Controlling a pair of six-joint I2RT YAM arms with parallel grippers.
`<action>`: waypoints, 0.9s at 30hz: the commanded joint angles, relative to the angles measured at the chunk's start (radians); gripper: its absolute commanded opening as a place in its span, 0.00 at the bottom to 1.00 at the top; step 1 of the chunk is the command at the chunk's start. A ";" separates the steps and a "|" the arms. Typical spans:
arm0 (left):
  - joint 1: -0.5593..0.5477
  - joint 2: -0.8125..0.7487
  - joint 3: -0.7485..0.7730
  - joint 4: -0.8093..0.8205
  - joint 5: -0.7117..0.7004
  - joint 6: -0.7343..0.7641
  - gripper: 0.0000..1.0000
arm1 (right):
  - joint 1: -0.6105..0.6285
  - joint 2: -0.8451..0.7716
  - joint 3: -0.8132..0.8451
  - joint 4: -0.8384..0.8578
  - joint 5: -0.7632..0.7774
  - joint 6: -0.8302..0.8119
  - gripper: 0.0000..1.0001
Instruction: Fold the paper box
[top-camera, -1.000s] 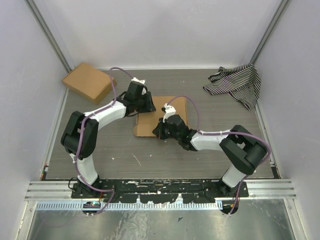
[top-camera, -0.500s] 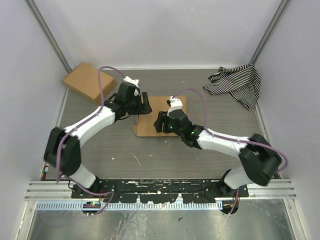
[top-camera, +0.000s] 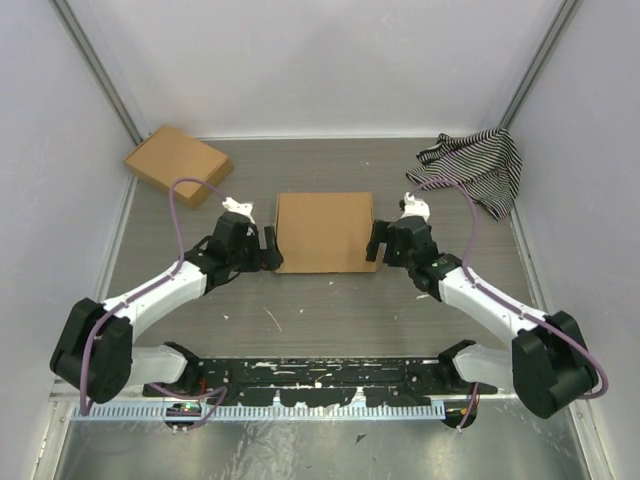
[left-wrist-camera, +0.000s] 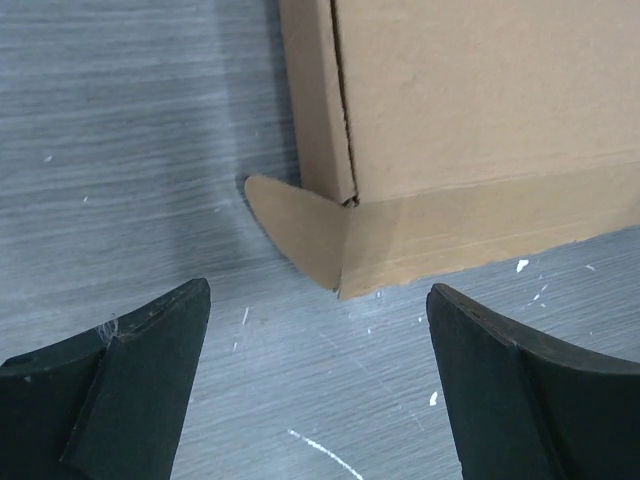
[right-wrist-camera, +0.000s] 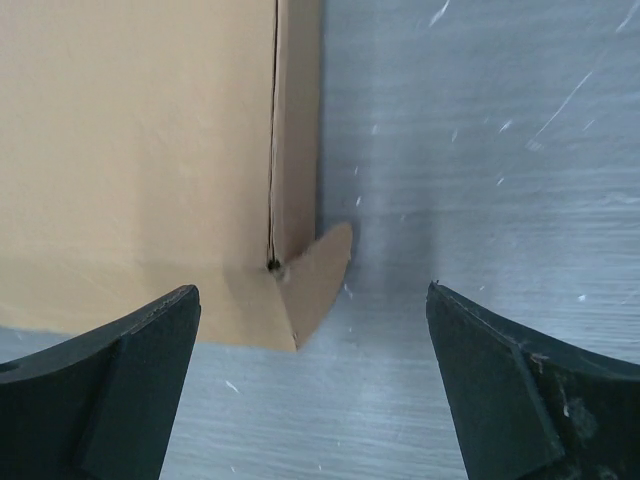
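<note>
The paper box (top-camera: 323, 232) lies with its lid down but its front flap not yet tucked in, in the middle of the table, a shallow brown square. My left gripper (top-camera: 268, 248) stands open just off its left near corner, touching nothing. My right gripper (top-camera: 378, 240) stands open just off its right near corner, also empty. In the left wrist view the paper box (left-wrist-camera: 480, 110) fills the upper right, and a rounded tab (left-wrist-camera: 300, 230) sticks out at its corner beyond the open left gripper (left-wrist-camera: 318, 300). The right wrist view has the paper box (right-wrist-camera: 140, 140) at upper left, a tab (right-wrist-camera: 322, 265) poking out, and the right gripper (right-wrist-camera: 313, 295) open.
Another brown cardboard box (top-camera: 177, 164) lies at the back left by the wall. A black-and-white striped cloth (top-camera: 472, 168) is bunched in the back right corner. White walls close three sides, and a metal rail (top-camera: 320, 380) runs along the near edge.
Both arms have drawn back from over the box to its left and right sides. Both grippers have opened, letting go of the cardboard. The box now lies with its lid down but its front flap not yet tucked in.
</note>
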 joint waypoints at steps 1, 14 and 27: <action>0.004 0.043 0.010 0.132 0.017 0.001 0.95 | 0.004 0.048 -0.005 0.042 -0.123 -0.053 1.00; 0.004 0.193 0.010 0.223 0.084 -0.015 0.92 | 0.004 0.146 -0.040 0.113 -0.227 -0.070 0.93; 0.002 0.211 0.033 0.186 0.142 -0.042 0.78 | 0.004 0.157 0.004 0.070 -0.320 -0.096 0.69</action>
